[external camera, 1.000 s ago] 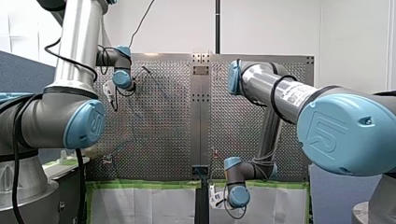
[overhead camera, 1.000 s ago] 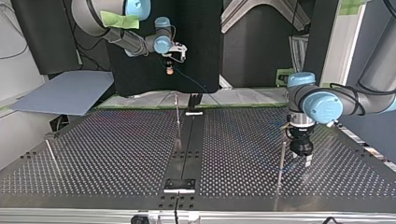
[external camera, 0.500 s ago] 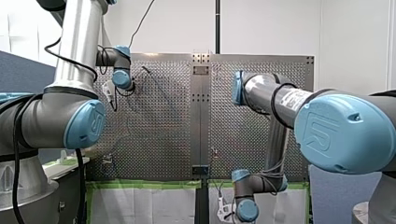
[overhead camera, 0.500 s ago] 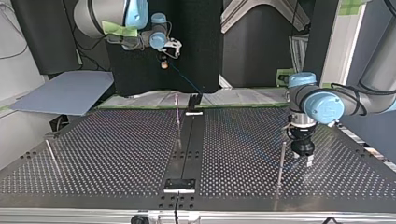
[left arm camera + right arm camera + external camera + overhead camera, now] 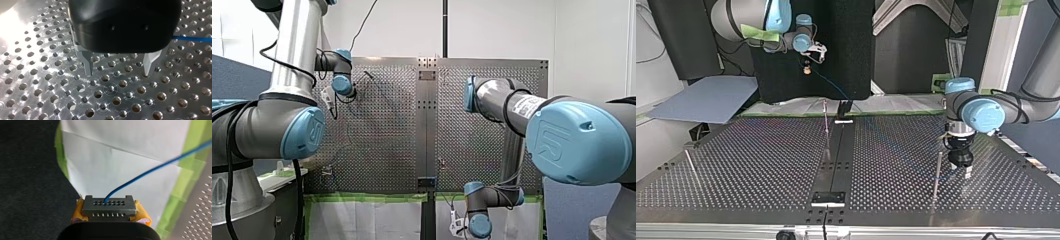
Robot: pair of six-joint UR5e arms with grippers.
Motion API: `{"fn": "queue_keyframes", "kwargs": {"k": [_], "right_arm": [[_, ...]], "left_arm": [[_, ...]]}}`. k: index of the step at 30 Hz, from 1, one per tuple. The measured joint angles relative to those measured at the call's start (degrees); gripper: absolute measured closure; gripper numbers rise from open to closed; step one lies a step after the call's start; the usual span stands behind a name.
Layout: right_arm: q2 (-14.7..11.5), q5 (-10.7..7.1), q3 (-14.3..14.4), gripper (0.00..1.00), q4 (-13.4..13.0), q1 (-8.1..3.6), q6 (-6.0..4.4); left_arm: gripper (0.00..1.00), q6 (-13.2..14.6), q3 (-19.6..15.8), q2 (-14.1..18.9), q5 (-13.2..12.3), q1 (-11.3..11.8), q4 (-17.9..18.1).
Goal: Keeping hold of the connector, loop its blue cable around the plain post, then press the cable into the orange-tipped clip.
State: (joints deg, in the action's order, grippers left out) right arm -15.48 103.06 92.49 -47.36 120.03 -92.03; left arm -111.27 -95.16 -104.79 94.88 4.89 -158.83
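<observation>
Yellow-padded, my right gripper [image 5: 110,217] pinches the connector [image 5: 109,206] upper left in the top view, probably tensioning the blue cable [image 5: 150,168]; my left gripper [image 5: 118,71] hangs spread.

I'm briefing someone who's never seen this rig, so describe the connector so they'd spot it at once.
Start at the perforated table and look past its far edge, at the top view's upper left, to my right arm's tool. The connector is the small grey block clamped between its yellow pads. Nothing nearby has rows of tiny holes with a blue cable leaving one.
</observation>
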Motion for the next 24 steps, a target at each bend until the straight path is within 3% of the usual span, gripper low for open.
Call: {"fn": "queue_keyframes", "kwargs": {"k": [7, 24], "right_arm": [[-4.08, -0.09, 4.07, 1.00, -4.15, -0.95, -0.19], [-13.26, 0.62, 13.25, 1.00, -13.33, -1.82, -0.47]], "left_arm": [[0.00, 0.00, 0.00, 0.00, 0.07, 0.10, 0.00], [0.00, -0.14, 0.00, 0.00, 0.00, 0.37, 0.00]]}}
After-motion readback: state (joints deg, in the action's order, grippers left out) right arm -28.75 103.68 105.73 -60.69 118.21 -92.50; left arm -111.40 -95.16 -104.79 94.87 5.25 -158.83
